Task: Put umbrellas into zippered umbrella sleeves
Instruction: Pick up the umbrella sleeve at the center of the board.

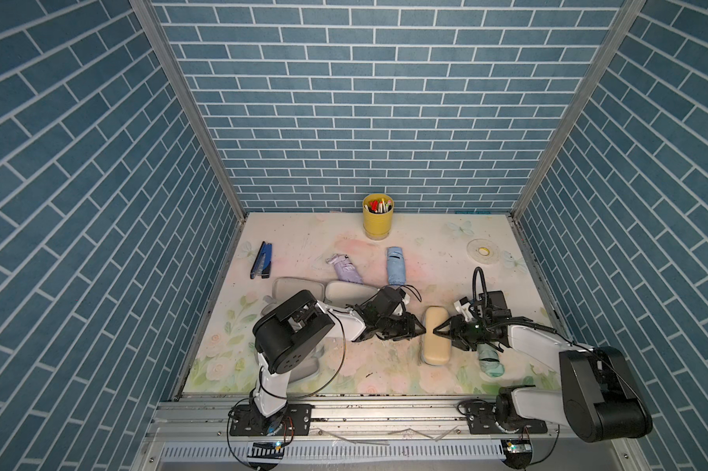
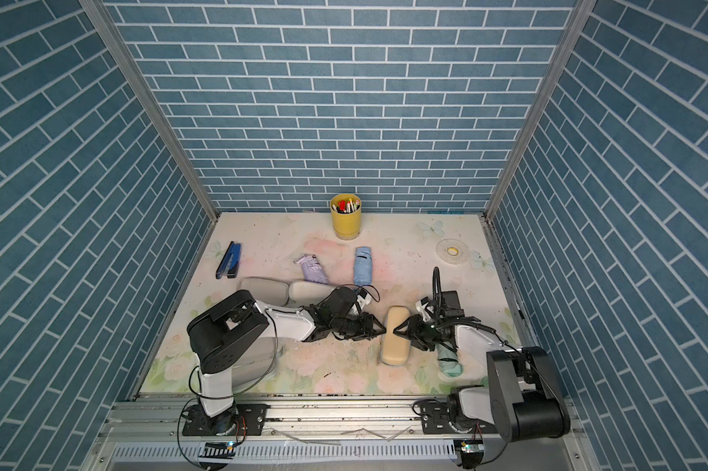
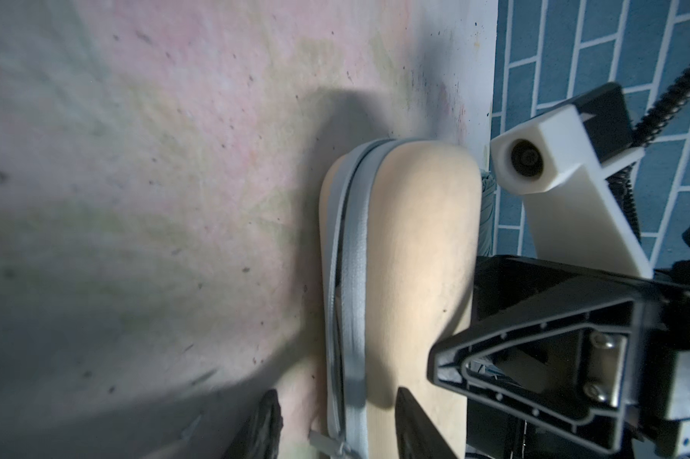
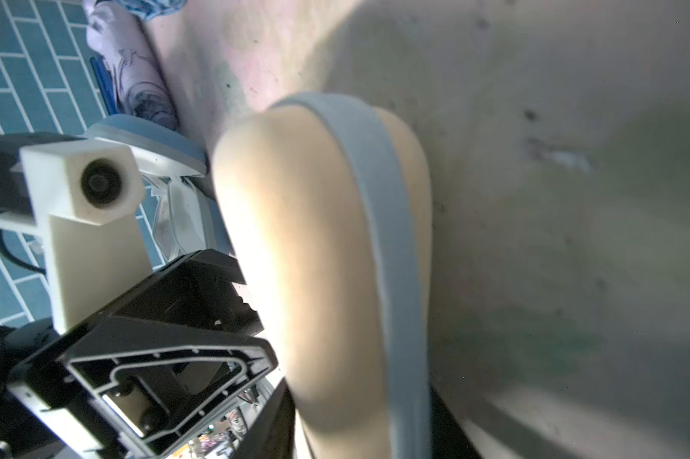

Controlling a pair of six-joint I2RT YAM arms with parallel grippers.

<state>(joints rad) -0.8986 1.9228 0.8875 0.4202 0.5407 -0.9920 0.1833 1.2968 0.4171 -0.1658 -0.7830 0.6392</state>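
Observation:
A tan zippered umbrella sleeve (image 1: 435, 336) (image 2: 395, 338) lies closed at the front middle of the table. My left gripper (image 1: 419, 328) (image 3: 336, 393) is open. One finger is over the tan shell and the other by the table, with the grey zip edge (image 3: 353, 278) between them. My right gripper (image 1: 439, 329) (image 4: 359, 397) is closing on the sleeve's opposite side. Behind lie a lilac umbrella (image 1: 346, 271) (image 4: 136, 71) and a light blue umbrella (image 1: 396, 266). A mint green umbrella (image 1: 491, 363) lies partly hidden under my right arm. Two open sleeves (image 1: 293, 287) (image 1: 350, 291) show grey-white insides behind my left arm.
A yellow pen cup (image 1: 378, 218) stands at the back wall. A dark blue stapler (image 1: 261, 261) lies at the back left and a tape roll (image 1: 484, 253) at the back right. Blue brick walls close in three sides.

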